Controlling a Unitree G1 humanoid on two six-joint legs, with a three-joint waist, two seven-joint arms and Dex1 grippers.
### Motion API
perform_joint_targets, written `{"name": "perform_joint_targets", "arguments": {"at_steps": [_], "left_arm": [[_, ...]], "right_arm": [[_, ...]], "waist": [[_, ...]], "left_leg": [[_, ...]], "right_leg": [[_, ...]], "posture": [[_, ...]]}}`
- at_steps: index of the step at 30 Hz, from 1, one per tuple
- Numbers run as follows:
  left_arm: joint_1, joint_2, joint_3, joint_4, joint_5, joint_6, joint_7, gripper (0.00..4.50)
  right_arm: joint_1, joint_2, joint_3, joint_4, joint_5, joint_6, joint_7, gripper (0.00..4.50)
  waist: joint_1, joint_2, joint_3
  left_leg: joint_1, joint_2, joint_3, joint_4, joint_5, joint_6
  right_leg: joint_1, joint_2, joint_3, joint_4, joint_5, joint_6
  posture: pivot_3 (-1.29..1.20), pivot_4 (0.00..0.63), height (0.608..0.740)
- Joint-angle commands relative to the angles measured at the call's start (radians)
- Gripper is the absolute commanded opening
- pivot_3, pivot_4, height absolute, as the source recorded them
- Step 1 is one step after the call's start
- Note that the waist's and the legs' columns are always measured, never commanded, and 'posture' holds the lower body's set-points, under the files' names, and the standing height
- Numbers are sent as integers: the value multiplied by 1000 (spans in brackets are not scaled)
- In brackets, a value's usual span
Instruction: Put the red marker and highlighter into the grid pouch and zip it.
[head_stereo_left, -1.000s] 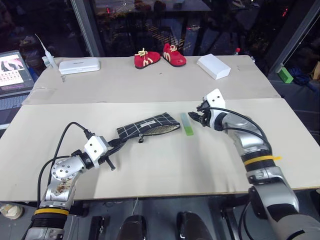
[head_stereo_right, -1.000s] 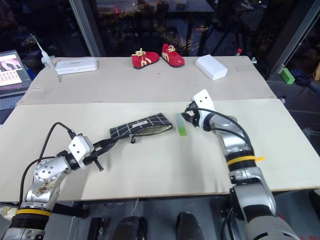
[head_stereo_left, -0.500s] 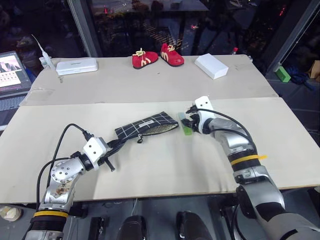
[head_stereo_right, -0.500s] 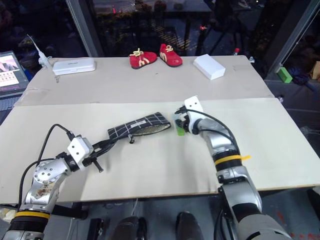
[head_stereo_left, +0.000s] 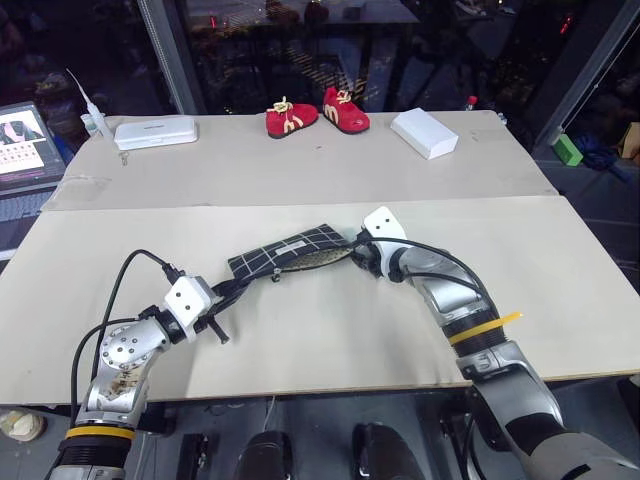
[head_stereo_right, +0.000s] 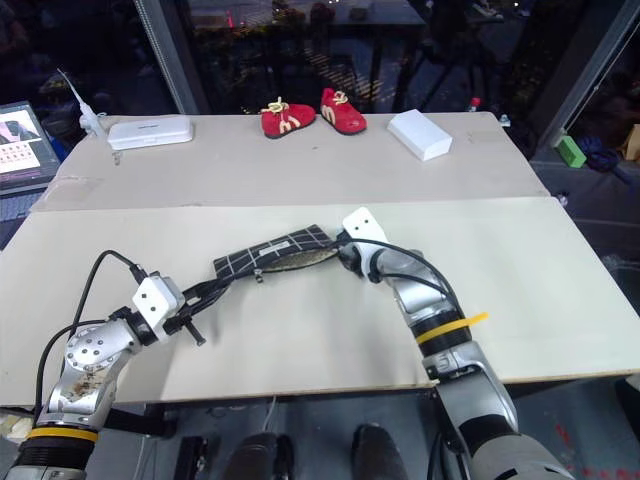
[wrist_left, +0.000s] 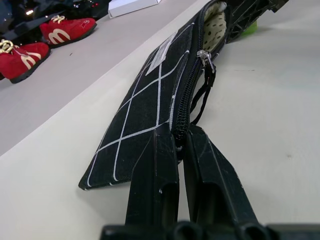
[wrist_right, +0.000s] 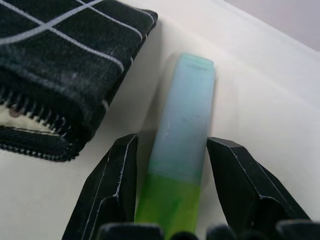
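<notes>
Beside the pouch's (head_stereo_left: 290, 255) open end, the right tool (wrist_right: 172, 187) is sitting with its two fingers apart, one on each side of the highlighter (wrist_right: 182, 135). The highlighter is lying flat on the tabletop (head_stereo_left: 330, 330), just next to the pouch. The fingers look like they are touching its sides or nearly so, but I cannot tell if they are squeezing it.

Things could be going wrong from here. If the fingers are closing too near the green end, the highlighter may be tipping or slipping out. It may also be bumping the edge of the pouch and pushing the mouth shut instead of going in.

The left tool (wrist_left: 177, 155) is pinched together on the pouch's other end, by the zipper. If that grip is sliding, the pouch may be moving away.

The pouch is partly unzipped, with dotted pale lining showing. I cannot tell if the red marker is inside it.
</notes>
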Motion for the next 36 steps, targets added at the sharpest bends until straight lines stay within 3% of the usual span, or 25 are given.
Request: {"name": "perform_joint_targets", "arguments": {"at_steps": [1,6,16,18,25,29,36], "left_arm": [[0,4,26,-38,-14,-4,12,0],[0,9,28,-40,-15,-3,12,0],[-1,6,29,-42,-13,-1,11,0],[-4,5,27,-41,-13,-1,10,0],[-2,4,27,-38,-13,-2,8,0],[-6,1,26,-32,-11,-5,7,0],[-8,-1,21,-24,-10,-10,2,0]], "right_arm": [[22,13,-21,-29,4,27,-14,2445],[32,11,-52,-39,15,21,-16,1071],[-56,-49,-171,4,49,-108,-36,1066],[-46,-95,-187,-109,118,-187,103,1066],[139,-331,-24,-435,119,-453,499,1066],[162,-381,16,-461,85,-490,546,1066],[141,-336,35,-395,32,-514,501,1066]], "waist": [[0,0,0],[0,0,0],[3,0,0],[1,0,0],[6,0,0],[5,0,0],[6,0,0]], "left_leg": [[0,0,0,0,0,0],[0,0,0,0,0,0],[-1,0,0,0,0,0],[-1,0,0,0,0,0],[-1,0,-1,-1,-1,1],[0,-1,0,1,-1,1],[1,0,0,1,-1,1]], "right_leg": [[0,0,0,0,0,0],[0,0,0,0,0,0],[-1,0,0,-1,0,0],[-1,1,0,-1,0,0],[1,1,-1,-3,0,1],[1,-1,-1,-2,0,1],[1,1,0,-1,0,0]], "posture": [[0,150,740],[0,150,740],[0,150,740],[0,150,740],[0,150,740],[0,150,740],[0,150,740]]}}
